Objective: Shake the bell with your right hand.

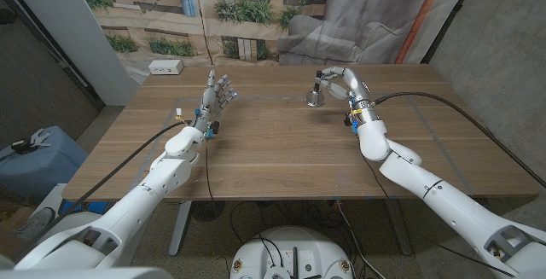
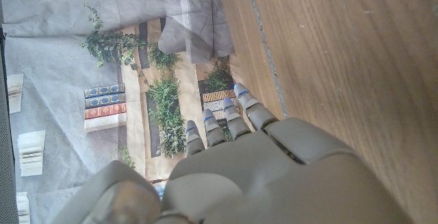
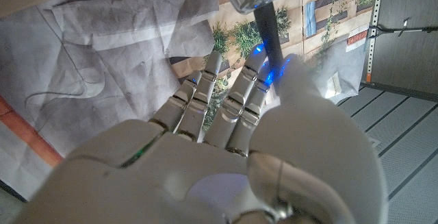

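The right hand [image 1: 341,83] pinches the dark handle [image 3: 269,29] of the bell [image 1: 315,97], fingers curled round it. The silver bell hangs clear of the wooden table [image 1: 281,155], over its far right part; judged, this clearance leaves it free to swing when shaken. The left hand [image 1: 217,97] holds nothing, fingers apart and raised, well apart from the bell, presumably parked as not required.
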Controlling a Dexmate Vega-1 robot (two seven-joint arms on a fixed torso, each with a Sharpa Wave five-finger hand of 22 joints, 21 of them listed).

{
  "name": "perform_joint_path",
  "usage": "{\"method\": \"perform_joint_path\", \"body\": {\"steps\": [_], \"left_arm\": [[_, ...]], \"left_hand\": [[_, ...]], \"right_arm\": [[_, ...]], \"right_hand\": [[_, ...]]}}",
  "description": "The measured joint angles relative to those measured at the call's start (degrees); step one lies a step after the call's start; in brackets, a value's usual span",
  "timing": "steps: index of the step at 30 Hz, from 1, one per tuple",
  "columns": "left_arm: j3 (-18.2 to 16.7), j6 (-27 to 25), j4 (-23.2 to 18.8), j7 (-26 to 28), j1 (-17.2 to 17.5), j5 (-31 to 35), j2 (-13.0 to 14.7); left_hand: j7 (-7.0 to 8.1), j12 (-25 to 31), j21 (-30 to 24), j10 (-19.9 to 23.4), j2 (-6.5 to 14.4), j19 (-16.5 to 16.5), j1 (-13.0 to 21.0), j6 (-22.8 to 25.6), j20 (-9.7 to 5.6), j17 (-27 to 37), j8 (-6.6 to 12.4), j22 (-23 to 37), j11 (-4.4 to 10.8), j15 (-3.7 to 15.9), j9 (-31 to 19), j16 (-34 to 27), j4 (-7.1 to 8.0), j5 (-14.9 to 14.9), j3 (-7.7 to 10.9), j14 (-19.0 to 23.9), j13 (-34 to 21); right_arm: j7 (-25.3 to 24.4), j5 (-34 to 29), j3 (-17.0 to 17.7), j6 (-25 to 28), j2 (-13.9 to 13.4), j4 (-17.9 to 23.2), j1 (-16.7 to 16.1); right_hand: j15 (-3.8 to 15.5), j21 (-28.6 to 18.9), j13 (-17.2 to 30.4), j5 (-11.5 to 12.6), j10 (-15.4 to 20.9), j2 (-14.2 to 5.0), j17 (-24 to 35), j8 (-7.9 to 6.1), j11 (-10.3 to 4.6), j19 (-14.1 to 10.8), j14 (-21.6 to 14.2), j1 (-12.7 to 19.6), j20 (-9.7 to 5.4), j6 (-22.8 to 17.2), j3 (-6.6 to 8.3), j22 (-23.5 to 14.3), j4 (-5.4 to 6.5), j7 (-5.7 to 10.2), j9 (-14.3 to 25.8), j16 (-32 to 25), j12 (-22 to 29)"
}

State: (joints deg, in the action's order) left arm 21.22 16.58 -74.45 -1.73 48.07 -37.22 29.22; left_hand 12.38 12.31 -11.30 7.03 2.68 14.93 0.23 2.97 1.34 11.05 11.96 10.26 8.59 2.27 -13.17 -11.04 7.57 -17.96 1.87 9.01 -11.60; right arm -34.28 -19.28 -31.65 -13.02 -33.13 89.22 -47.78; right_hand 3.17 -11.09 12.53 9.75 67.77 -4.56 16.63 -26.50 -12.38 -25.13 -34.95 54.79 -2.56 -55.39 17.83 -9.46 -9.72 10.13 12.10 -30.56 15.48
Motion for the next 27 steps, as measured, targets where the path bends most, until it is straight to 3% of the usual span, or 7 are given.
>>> {"method": "perform_joint_path", "body": {"steps": [18,27], "left_arm": [[0.0,0.0,0.0,0.0,0.0,0.0,0.0],[0.0,0.0,0.0,0.0,0.0,0.0,0.0]], "left_hand": [[0.00,0.0,0.0,0.0,0.0,0.0,0.0,0.0,0.00,0.0,0.00,0.0,0.00,0.00,0.0,0.0,0.00,0.0,0.00,0.0,0.0],[0.00,0.0,0.0,0.0,0.0,0.0,0.0,0.0,0.00,0.0,0.00,0.0,0.00,0.00,0.0,0.0,0.00,0.0,0.00,0.0,0.0]], "right_arm": [[-8.8,-13.2,-3.2,-0.2,-1.5,-3.0,2.2],[-8.9,-14.0,-3.8,1.4,-2.0,-2.7,2.3]], "right_hand": [[0.12,0.0,0.2,-0.1,0.3,0.27,0.0,0.11,-0.32,0.0,-0.5,1.0,0.00,-0.3,-0.01,0.0,-0.01,-0.31,0.0,0.0,0.0],[0.11,0.0,0.4,-0.2,0.3,0.39,0.0,0.12,-0.31,-0.3,-0.5,1.7,-0.31,-0.3,-0.21,0.0,0.19,-0.31,0.0,0.3,0.0]]}}
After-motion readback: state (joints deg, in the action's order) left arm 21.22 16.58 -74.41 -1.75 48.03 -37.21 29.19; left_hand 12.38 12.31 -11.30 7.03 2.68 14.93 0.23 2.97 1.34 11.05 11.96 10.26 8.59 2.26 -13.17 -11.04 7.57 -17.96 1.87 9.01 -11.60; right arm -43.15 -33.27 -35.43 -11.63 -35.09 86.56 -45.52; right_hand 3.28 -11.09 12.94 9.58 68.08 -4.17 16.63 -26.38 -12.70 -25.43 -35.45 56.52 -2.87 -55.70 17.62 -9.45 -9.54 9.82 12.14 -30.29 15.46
